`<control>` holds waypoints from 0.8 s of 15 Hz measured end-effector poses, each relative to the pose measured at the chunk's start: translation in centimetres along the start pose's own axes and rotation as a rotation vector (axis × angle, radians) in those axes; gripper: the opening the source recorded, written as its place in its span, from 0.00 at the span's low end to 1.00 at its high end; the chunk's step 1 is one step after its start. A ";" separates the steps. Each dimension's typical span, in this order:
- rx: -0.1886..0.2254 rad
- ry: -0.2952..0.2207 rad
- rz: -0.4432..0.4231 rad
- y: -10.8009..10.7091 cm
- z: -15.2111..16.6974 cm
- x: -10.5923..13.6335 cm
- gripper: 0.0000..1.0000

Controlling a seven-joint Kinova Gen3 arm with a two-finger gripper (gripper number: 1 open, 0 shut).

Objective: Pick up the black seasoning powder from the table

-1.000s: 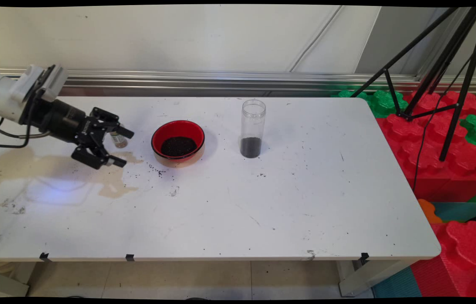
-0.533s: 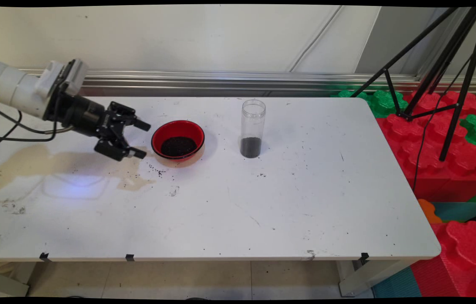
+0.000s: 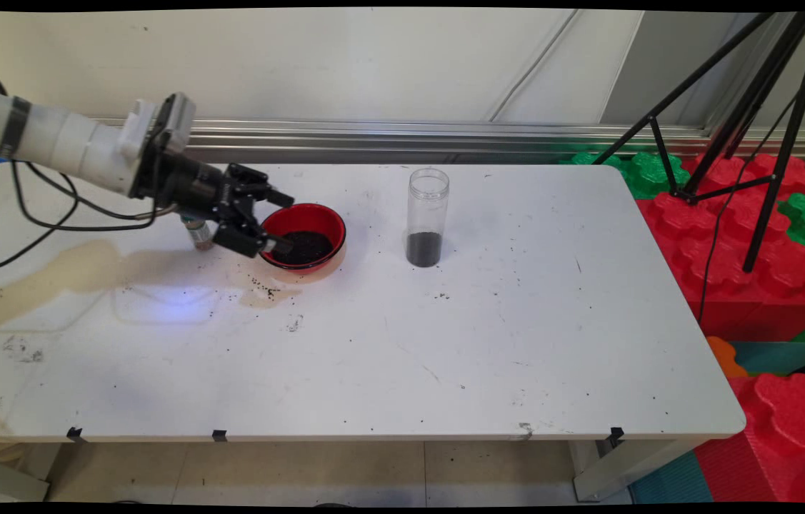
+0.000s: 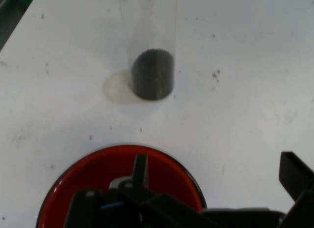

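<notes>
- At the left rim of the red bowl (image 3: 316, 223), the claw (image 3: 284, 221) hangs with its fingers spread wide, holding nothing; one finger reaches over the bowl, the other lies past its near side.
- The bowl holds dark granules (image 3: 306, 246) and sits on the white surface (image 3: 445, 343).
- Just behind the claw's wrist stands a small bottle (image 3: 198, 233).
- Right of the bowl, apart, a tall clear jar (image 3: 427, 218) stands upright, dark grains at its bottom.
- Brownish shadows (image 3: 88, 260) spread across the surface's left side.

- The red bowl (image 3: 313, 228) has its left rim hidden behind the gripper (image 3: 281, 221)
- A small bottle (image 3: 197, 234) shows only partly under the arm
- The clear jar (image 4: 149, 46) loses its top at the hand view's edge
</notes>
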 end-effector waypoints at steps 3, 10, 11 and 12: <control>0.010 0.018 -0.005 -0.4 1.7 0.5 1.00; 0.032 0.056 -0.011 -1.3 6.3 1.6 1.00; 0.034 0.063 -0.012 -1.4 7.0 1.7 1.00; 0.035 0.070 -0.014 -1.5 7.7 1.8 1.00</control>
